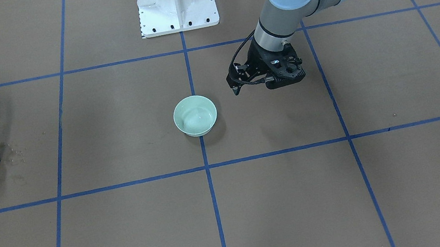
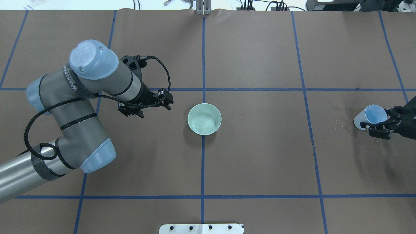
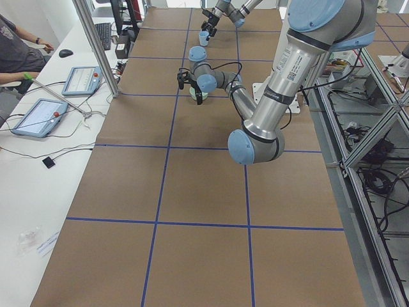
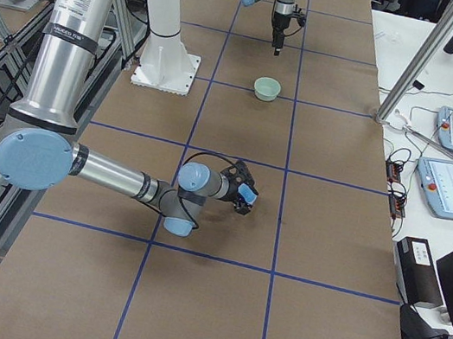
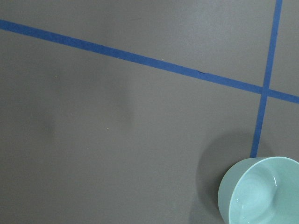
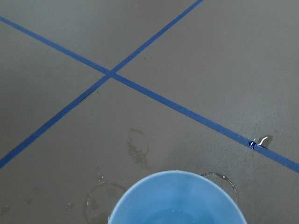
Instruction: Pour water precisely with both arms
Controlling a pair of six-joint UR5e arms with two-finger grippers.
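Note:
A pale green bowl (image 1: 177,120) stands at the table's middle on a blue tape line and also shows in the overhead view (image 2: 189,119). Faint glints of water (image 2: 204,125) lie in its bottom. My left gripper (image 1: 236,86) hangs above the table beside the bowl, a little apart from it. Its fingers are wide open and hold nothing. The left wrist view shows the bowl (image 5: 230,196) at the lower right. My right gripper (image 2: 379,125) is starting to close around a light blue cup (image 2: 370,116) at the far side of the table. I cannot tell whether the cup (image 6: 177,198) holds water.
Dark wet stains (image 6: 138,150) mark the brown paper under the cup. The white bolted pedestal (image 1: 175,0) stands at the robot's side of the table. Blue tape lines (image 2: 203,156) divide the paper into squares. A bench with tablets (image 3: 38,118) and a seated person runs along one side.

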